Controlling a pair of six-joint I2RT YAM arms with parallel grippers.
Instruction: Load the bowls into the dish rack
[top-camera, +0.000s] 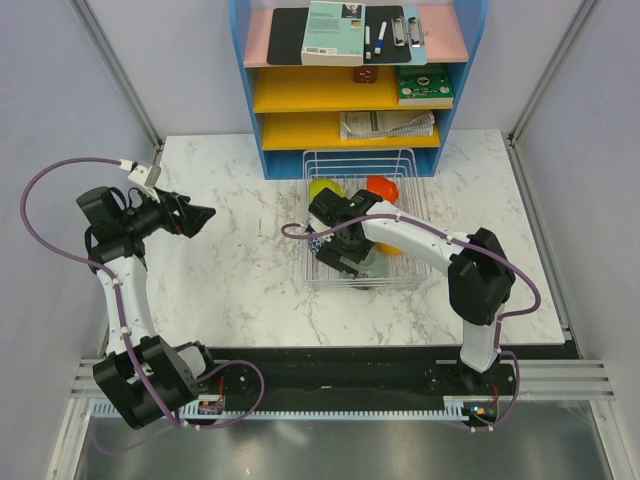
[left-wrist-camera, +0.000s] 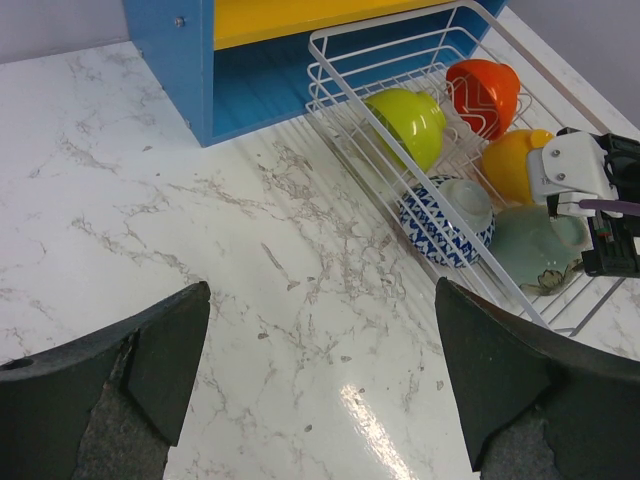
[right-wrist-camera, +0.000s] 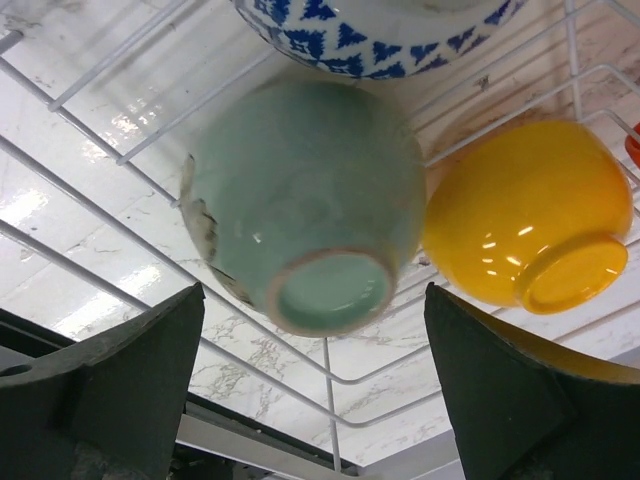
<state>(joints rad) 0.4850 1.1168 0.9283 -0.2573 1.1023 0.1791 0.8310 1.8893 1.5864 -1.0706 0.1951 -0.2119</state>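
Left end effector (left-wrist-camera: 320, 300): fully open, both fingers spread wide. It holds nothing and touches nothing. It hangs above the left half of the bench (top-camera: 240, 290) and points toward the dish rack.

Right end effector (right-wrist-camera: 312, 298): fully open, above the near part of the rack. The fingers stand on either side of the mint bowl, with a visible gap on both sides. Nothing is gripped.

Dish rack (top-camera: 340, 165): stands on the bench near the far edge, slightly right of centre and just in front of the shelf unit. Five bowls are visible in it.

Mint bowl (right-wrist-camera: 300, 190): in the near part of the rack. It rests tipped on the wires with its foot ring facing the right wrist camera.

Yellow-orange bowl (right-wrist-camera: 520, 215): just beside the mint bowl, toward the right side of the rack, foot ring outward.

Blue-and-white bowl (left-wrist-camera: 440, 225): just beside the mint bowl, against the left side of the rack, lying on its side.

Lime-green bowl (left-wrist-camera: 410, 120): far-left part of the rack, tipped on edge.

Orange-red bowl (left-wrist-camera: 485, 92): far-right part of the rack, beside the lime-green bowl.

Shelf unit (top-camera: 300, 130): blue and yellow, at the far edge of the bench.
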